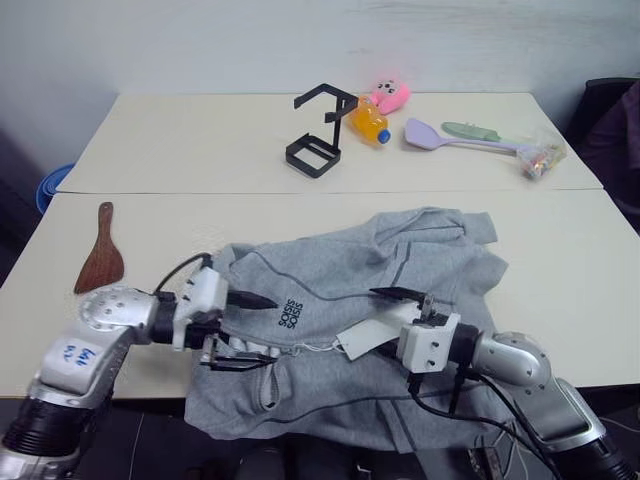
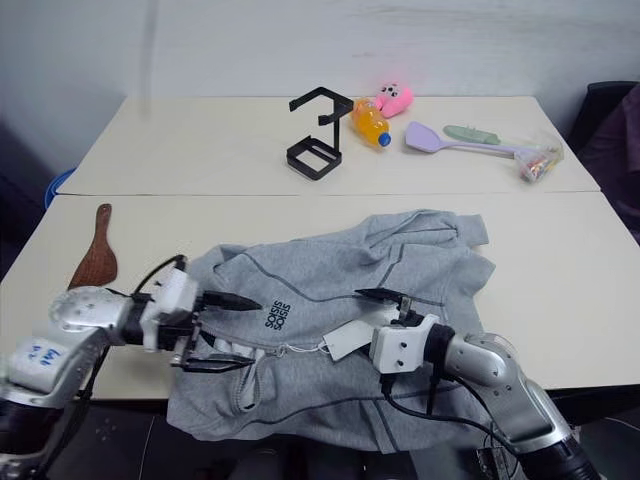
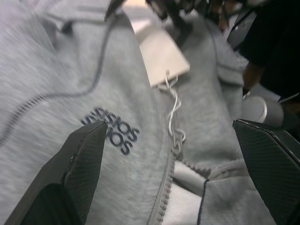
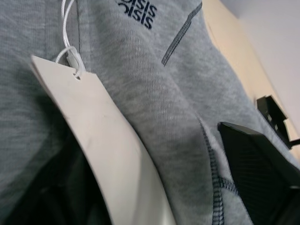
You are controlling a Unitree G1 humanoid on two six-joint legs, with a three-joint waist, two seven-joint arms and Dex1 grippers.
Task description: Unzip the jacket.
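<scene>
The jacket [image 1: 350,320] lies crumpled over the table's [image 1: 180,230] near edge. Your left pincer [image 1: 240,330] is spread wide beside the logo; the right pincer [image 1: 405,312] looks wide open around the paper tag [image 1: 365,335], perhaps touching. Pinch the zipper pull [image 3: 178,137], not the tag's string.

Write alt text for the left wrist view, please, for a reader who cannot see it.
A light grey fleece jacket with a dark chest logo lies between the left gripper's two open black fingers. Its zipper is partly open near the collar, and a white string from the zipper pull leads to a white paper tag.
</scene>
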